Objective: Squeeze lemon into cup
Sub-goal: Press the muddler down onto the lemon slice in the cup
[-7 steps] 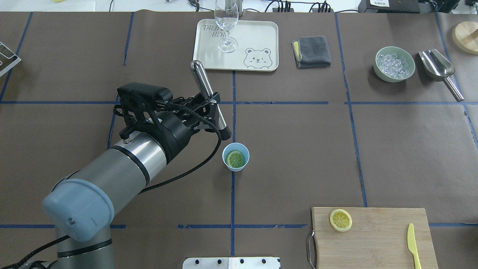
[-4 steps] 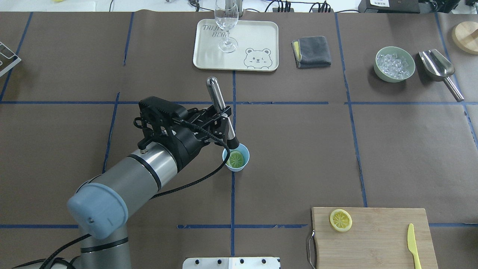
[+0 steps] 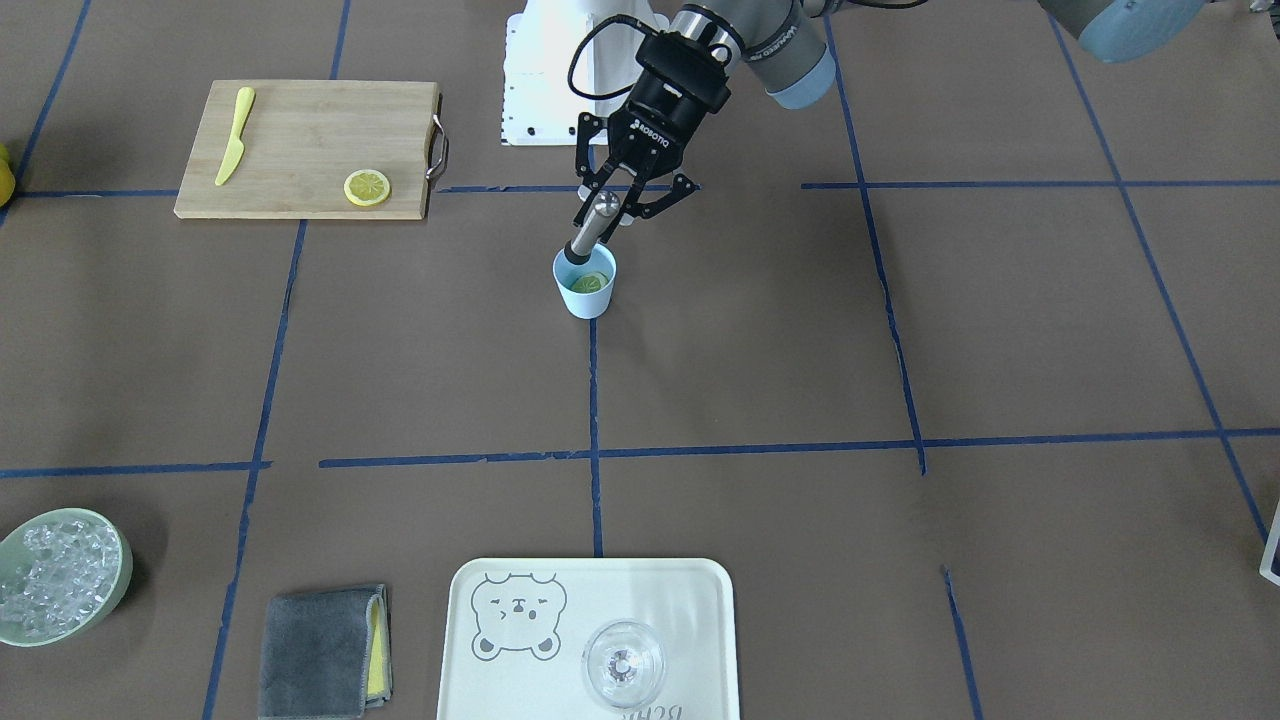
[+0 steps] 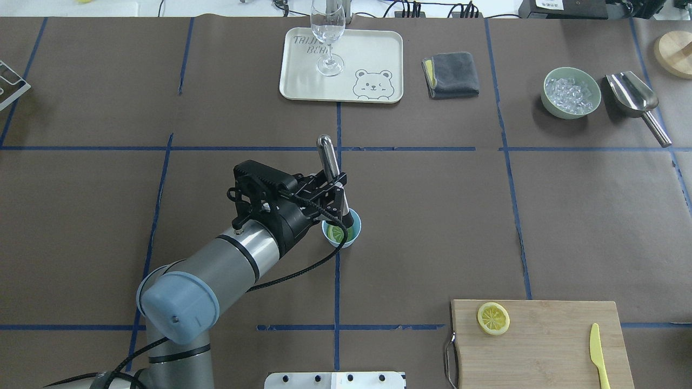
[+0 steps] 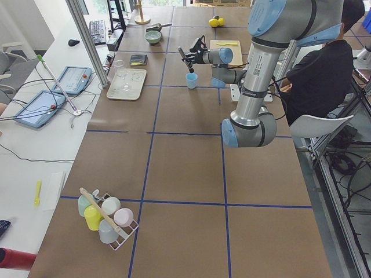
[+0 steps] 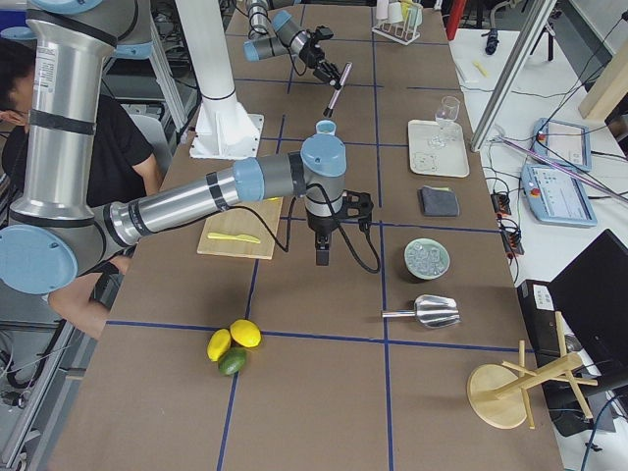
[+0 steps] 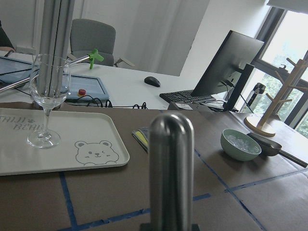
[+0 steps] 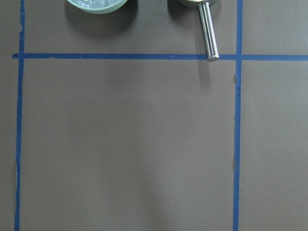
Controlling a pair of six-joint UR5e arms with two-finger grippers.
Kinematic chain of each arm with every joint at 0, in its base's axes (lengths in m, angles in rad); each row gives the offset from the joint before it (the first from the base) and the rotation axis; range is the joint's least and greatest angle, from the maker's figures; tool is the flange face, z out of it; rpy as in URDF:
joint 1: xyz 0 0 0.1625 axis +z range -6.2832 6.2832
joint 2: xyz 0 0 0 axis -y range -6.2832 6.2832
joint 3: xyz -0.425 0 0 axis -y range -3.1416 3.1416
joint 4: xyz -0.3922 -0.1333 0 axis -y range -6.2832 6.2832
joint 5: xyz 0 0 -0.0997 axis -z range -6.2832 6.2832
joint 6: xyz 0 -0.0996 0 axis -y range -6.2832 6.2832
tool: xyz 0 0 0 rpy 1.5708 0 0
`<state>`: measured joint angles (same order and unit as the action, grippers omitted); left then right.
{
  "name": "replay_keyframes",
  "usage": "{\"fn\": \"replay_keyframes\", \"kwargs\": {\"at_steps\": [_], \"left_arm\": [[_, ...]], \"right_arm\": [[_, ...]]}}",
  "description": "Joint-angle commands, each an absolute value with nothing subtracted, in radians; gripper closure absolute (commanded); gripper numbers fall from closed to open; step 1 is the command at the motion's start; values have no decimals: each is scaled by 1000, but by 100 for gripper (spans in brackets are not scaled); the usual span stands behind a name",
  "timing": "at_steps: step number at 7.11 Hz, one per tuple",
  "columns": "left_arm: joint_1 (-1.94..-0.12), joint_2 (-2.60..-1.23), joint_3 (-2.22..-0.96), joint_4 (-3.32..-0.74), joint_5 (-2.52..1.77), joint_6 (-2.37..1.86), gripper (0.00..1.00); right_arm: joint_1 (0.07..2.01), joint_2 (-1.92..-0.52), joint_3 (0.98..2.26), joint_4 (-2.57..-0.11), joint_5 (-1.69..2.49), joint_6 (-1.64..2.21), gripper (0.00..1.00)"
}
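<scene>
Left gripper angled forward and down, clamped on tilted steel muddler (tip inside cup, over lemon), right gripper pointing down, grip unreadable.

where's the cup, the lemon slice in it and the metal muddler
cup (image 3: 585, 302), front-facing view, outer wall
lemon slice (image 4: 336, 233), overhead view, its flesh
muddler (image 4: 327, 154), overhead view, upper shaft

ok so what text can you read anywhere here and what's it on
"ROBOTIQ": black body of the left gripper, shut on the steel muddler.
"TAIJI BEAR", roughly: cream bear-print tray, partly behind the clear wine glass.
Sticker on the left arm: too small to read.
</scene>
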<state>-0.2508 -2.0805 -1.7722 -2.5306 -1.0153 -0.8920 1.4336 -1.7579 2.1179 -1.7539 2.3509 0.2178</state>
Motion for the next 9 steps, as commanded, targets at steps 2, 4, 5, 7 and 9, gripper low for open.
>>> {"fn": "replay_keyframes", "kwargs": {"at_steps": [2, 4, 5, 7, 9], "left_arm": [[-249, -2083, -1744, -2534, -1020, -885, 100], [-249, -2088, -1691, -2543, -1020, -887, 100], [-242, -2088, -1652, -2584, -1019, -887, 100], [-241, -2094, -1621, -2608, -1020, -890, 100], [-236, -2094, -1637, -2609, -1031, -882, 100]], "right_arm": [[1437, -1756, 2118, -1753, 2358, 218, 0], [1437, -1756, 2118, -1753, 2356, 218, 0], [1437, -1756, 2118, -1753, 2356, 218, 0], [1437, -1756, 2120, -1753, 2356, 218, 0], [1446, -1756, 2126, -1756, 2358, 218, 0]]}}
